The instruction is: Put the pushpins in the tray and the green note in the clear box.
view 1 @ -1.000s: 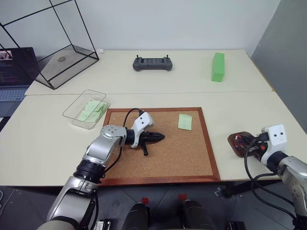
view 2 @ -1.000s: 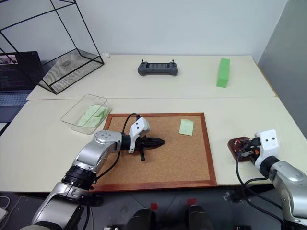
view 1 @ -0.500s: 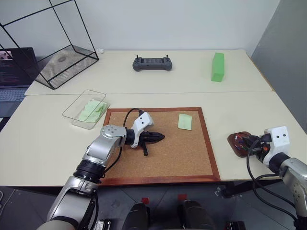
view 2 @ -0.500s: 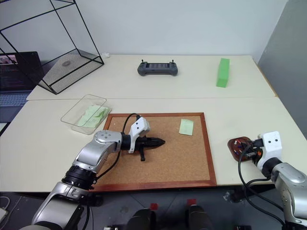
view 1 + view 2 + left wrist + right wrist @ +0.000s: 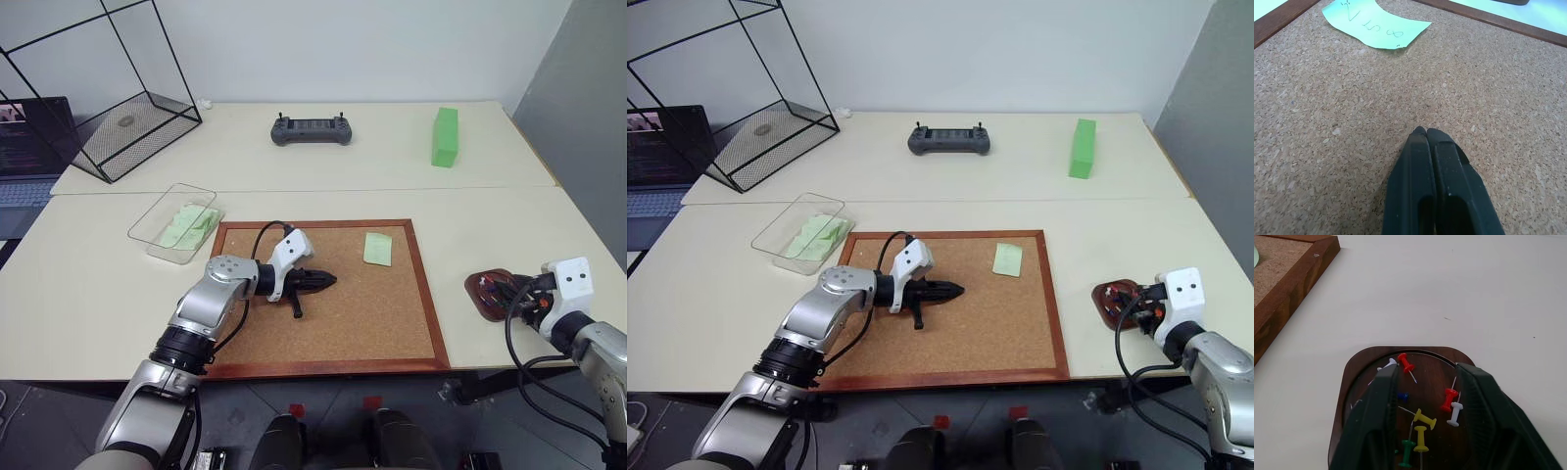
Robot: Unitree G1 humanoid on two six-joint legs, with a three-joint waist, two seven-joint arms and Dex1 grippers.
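The dark reddish-brown tray (image 5: pixel 1359 377) sits on the table right of the cork board (image 5: pixel 372 323). Several pushpins lie in it, among them a red one (image 5: pixel 1406 364) and another red one (image 5: pixel 1449 399). My right gripper (image 5: pixel 1426 368) hovers open just above the tray (image 5: pixel 487 292), with nothing between its fingers. The green note (image 5: pixel 378 249) lies flat on the board's far right part, with handwriting on it (image 5: pixel 1376 22). My left gripper (image 5: pixel 1425 133) is shut and empty, low over the middle of the board and pointing toward the note. The clear box (image 5: pixel 176 223) stands left of the board with pale green slips inside.
A black wire-frame cube (image 5: pixel 108 108) stands at the back left, with a laptop (image 5: pixel 29 147) beside it. A dark handheld controller (image 5: pixel 312 130) and a bright green block (image 5: pixel 446 137) lie on the far table. The tray is close to the table's right front corner.
The right gripper's fingers have parted over the tray. The left arm and the note have stayed put.
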